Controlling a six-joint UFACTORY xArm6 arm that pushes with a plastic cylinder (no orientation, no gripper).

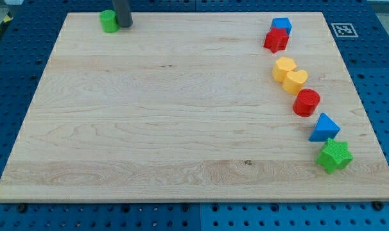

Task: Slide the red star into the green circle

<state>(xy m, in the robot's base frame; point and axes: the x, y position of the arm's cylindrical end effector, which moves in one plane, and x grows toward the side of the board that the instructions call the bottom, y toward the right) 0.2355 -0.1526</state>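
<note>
The red star (276,40) lies near the board's top right, touching a blue cube (281,25) just above it. The green circle (108,20) sits at the board's top left edge. My tip (124,25) stands right beside the green circle, on its right side, touching or nearly touching it. The rod runs up out of the view's top. The red star is far to the right of my tip.
Down the right side lie a yellow hexagon (284,68), a yellow heart (296,81), a red circle (306,102), a blue triangle (325,128) and a green star (334,155). The wooden board (169,115) rests on a blue pegboard table.
</note>
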